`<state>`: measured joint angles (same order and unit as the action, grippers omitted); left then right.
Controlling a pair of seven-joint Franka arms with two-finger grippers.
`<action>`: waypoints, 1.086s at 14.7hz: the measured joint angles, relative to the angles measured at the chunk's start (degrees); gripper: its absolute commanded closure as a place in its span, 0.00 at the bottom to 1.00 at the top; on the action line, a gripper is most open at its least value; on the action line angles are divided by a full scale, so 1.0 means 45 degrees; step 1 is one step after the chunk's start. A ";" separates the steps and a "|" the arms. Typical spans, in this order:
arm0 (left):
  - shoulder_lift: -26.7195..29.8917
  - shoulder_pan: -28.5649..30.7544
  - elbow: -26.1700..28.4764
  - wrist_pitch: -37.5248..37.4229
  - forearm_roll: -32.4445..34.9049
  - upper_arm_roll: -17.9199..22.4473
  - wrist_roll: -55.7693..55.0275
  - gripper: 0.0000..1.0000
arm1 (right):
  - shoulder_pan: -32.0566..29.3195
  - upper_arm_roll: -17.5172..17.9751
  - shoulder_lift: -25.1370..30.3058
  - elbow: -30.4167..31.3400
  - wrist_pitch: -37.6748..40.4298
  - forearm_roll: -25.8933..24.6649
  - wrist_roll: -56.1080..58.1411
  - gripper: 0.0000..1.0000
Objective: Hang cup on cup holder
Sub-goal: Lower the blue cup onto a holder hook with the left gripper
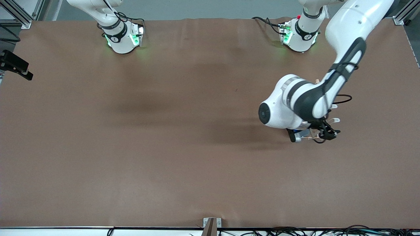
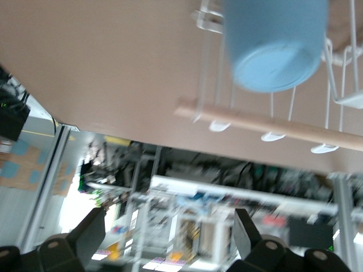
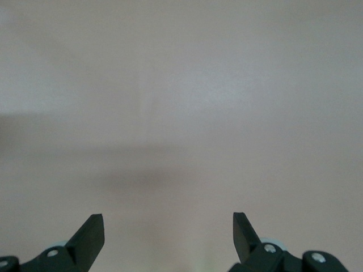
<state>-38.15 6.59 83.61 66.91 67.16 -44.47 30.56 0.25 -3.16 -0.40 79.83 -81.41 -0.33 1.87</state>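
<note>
1. Nearest my left wrist camera, the left gripper [image 2: 170,238] has its fingers spread wide with nothing between them. So I judge the cup [image 2: 276,42] is already released, and the step in hand is backing away cleanly.
2. The cup sits bottom-up on the rack [image 2: 266,126], just beside the wooden rod, apparently over one of the white wire prongs. I cannot see the prong inside it, so I would not call it secure yet.
3. To do this well, I want to pull the gripper straight back along its approach line, slowly, keeping both fingers clear of the cup wall and the prongs. A sideways drift could knock the light cup off or drag the rack.
4. From the front camera, the left arm reaches down over the rack at its own end of the counter [image 1: 164,147], elbow bent, wrist hiding most of the rack and cup.
5. The right gripper [image 3: 169,229] is open and empty, looking at bare counter; that arm waits, folded near its base.
</note>
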 measured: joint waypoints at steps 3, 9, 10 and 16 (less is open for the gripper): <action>0.0199 0.0018 -0.1634 0.0422 -0.1000 -0.0126 -0.1927 0.00 | -0.0004 -0.0022 0.0000 0.0035 0.0000 0.0000 -0.0001 0.00; 0.0468 0.0973 -0.2526 0.2809 -0.5035 -0.0179 -0.7293 0.00 | -0.0004 -0.0028 0.0000 0.0049 0.0000 0.0000 -0.0002 0.00; 0.0625 0.1279 -0.2552 0.3104 -0.5800 -0.0193 -0.8195 0.00 | -0.0004 -0.0029 0.0001 0.0049 0.0000 0.0000 -0.0003 0.00; 0.1638 0.2146 -0.2637 0.4021 -0.8342 -0.0400 -1.1124 0.00 | -0.0004 -0.0031 0.0001 0.0054 0.0000 0.0000 -0.0006 0.00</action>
<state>-30.77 16.24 71.74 85.01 29.62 -46.27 -19.50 0.23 -3.30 -0.40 80.07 -81.41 -0.33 1.84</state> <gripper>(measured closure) 0.000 0.000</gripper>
